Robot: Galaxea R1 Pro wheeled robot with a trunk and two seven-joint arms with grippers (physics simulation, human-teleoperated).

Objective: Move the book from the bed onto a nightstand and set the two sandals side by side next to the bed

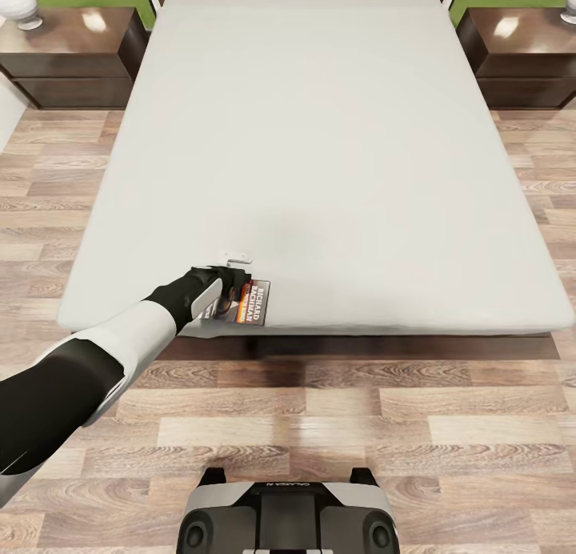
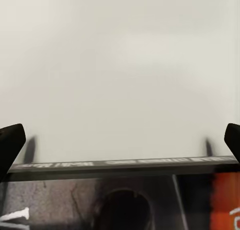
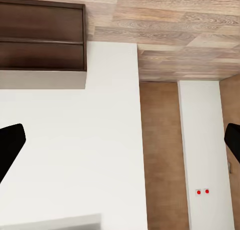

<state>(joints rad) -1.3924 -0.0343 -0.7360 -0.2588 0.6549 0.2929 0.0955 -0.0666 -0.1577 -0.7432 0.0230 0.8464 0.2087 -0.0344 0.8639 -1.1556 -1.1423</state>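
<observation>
The bed [image 1: 320, 154] takes up most of the head view, its light-grey mattress bare but for the book [image 1: 254, 302], which lies flat at the near edge, left of the middle, white author lettering and an orange band showing on its dark cover. The left gripper [image 1: 232, 286] has its arm stretched from the lower left and sits right over the book's left part, with a small pale bracket-like piece that is part of its wrist. In the left wrist view the book [image 2: 120, 200] fills the lower band, its edge running straight across, and the two dark fingertips [image 2: 11, 142] stand wide apart at either side of the picture, not clamped on it (whether they touch the cover I cannot tell).

A nightstand [image 1: 68, 58] stands at each side of the headboard, the other one [image 1: 520, 58] on the right, both dark and glossy with two drawers. The right wrist view looks at white surfaces, wood-plank floor [image 3: 175, 35] and a dark drawer cabinet [image 3: 42, 38]; the right gripper's fingertips [image 3: 10, 145] are also set wide apart, holding nothing
</observation>
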